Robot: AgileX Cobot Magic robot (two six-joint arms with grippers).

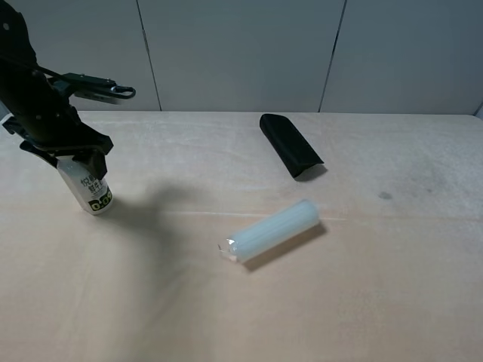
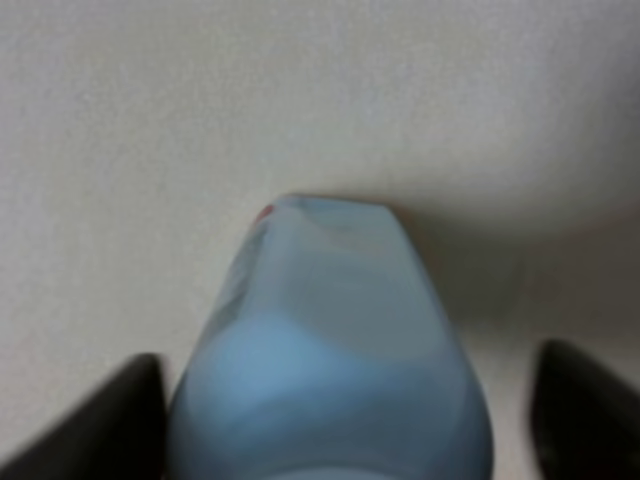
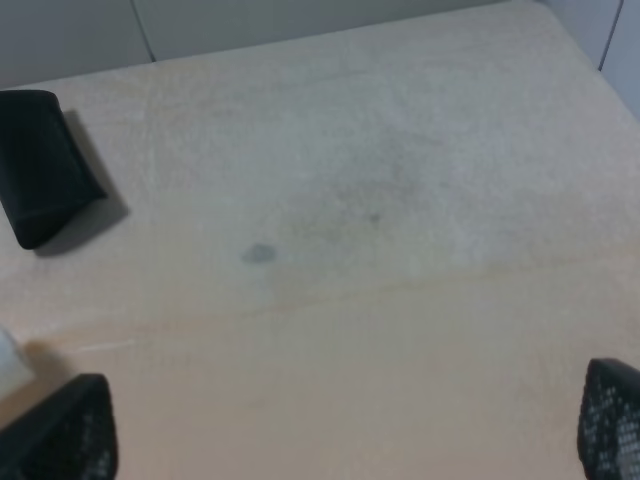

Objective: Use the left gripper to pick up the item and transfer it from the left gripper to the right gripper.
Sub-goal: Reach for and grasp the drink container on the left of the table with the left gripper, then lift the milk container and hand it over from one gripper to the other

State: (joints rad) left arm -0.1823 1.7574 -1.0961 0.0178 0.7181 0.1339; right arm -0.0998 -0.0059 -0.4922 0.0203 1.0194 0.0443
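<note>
This looks like a robotics lab or test room rather than a home or shop. A black robot arm point(image 1: 34, 98) with a thin looping cable reaches over a plain, pale wood-look worktop point(image 1: 392, 302), backed by flat grey wall panels point(image 1: 241, 53) with thin vertical seams. The things at hand are a few unrelated props: a small white bottle point(image 1: 89, 188), a translucent cylinder point(image 1: 273, 230) and a black flat case point(image 1: 290, 145). A wrist camera looks past black fingers point(image 3: 65, 430) onto the same lightly stained surface.
</note>
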